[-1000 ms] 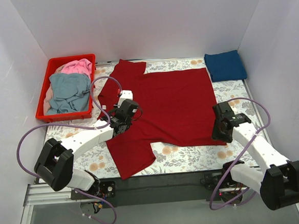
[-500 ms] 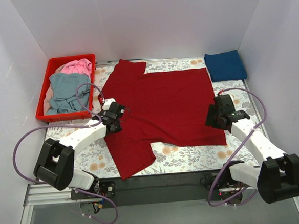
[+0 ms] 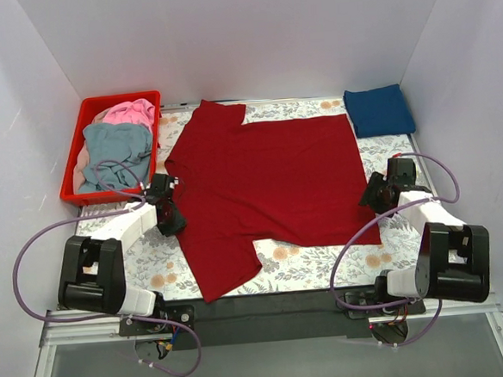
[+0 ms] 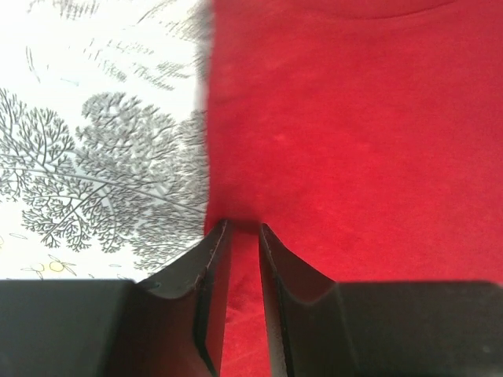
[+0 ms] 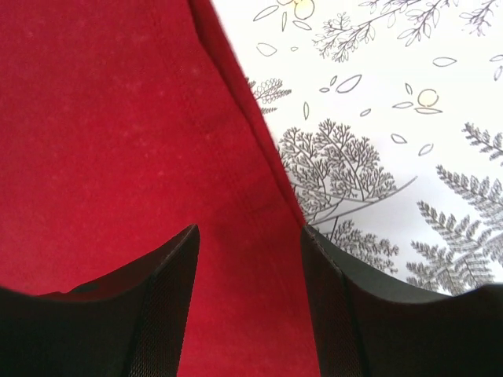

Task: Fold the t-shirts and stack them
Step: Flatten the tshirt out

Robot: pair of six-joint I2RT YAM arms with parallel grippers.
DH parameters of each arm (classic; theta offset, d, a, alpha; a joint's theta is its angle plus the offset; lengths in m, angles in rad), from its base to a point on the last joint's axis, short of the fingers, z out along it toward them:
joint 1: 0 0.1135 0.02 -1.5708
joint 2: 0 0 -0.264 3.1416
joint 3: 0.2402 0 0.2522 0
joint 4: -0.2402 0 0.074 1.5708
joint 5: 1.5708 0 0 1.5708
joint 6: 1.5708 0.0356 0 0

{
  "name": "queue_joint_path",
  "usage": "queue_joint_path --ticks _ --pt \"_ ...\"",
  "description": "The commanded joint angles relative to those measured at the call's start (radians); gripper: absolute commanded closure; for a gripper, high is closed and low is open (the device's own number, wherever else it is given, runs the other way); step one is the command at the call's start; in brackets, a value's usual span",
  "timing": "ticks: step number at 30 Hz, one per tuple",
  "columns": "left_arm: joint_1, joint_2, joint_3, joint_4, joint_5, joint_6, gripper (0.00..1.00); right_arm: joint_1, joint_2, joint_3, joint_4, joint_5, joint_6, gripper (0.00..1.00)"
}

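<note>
A dark red t-shirt (image 3: 268,179) lies spread flat on the flower-print table (image 3: 326,265), with its sleeves to the left. My left gripper (image 3: 172,213) is low at its left edge. In the left wrist view (image 4: 242,226) the jaws stand a narrow gap apart, with red cloth (image 4: 354,141) showing flat under and between them. My right gripper (image 3: 374,194) is open at the shirt's right hem. In the right wrist view (image 5: 250,229) it straddles the hem (image 5: 236,118) and holds nothing. A folded navy blue t-shirt (image 3: 379,110) lies at the back right.
A red plastic basket (image 3: 107,99) at the back left holds a crumpled grey-blue shirt (image 3: 115,150) and a pink one (image 3: 132,110). White walls close in the table on three sides. Purple cables loop beside both arms.
The left arm has swung outward. The left gripper moved from over the shirt's body to its left edge. The right gripper moved back along the right hem.
</note>
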Motion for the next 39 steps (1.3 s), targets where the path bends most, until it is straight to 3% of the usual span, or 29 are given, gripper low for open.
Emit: queue_joint_path --ticks 1,5,19,26,30,32,33,34,39 --pt "0.059 0.017 -0.021 -0.031 0.12 -0.015 0.81 -0.031 0.036 -0.008 0.085 -0.045 -0.01 0.39" --pt "0.107 0.021 -0.015 -0.046 0.141 -0.017 0.84 -0.044 0.086 0.001 0.098 -0.033 -0.026 0.39" --pt "0.124 0.1 0.059 -0.084 0.089 0.014 0.84 -0.062 0.24 0.113 0.109 0.06 -0.086 0.38" --pt "0.124 0.081 0.08 -0.078 0.089 0.028 0.83 -0.028 0.163 0.157 0.109 -0.002 -0.092 0.4" --pt "0.124 0.068 0.075 -0.078 0.093 0.031 0.83 0.019 0.155 0.162 0.172 -0.145 -0.107 0.42" --pt "0.124 0.061 0.066 -0.077 0.093 0.032 0.83 0.051 0.202 0.201 0.227 -0.183 -0.122 0.43" --pt "0.124 0.058 0.059 -0.074 0.1 0.029 0.83 0.077 0.356 0.334 0.246 -0.24 -0.162 0.43" --pt "0.124 0.058 0.057 -0.074 0.1 0.029 0.83 0.079 0.406 0.353 0.246 -0.249 -0.165 0.43" --pt "0.122 0.058 0.051 -0.075 0.099 0.029 0.83 0.081 0.552 0.446 0.246 -0.211 -0.174 0.43"
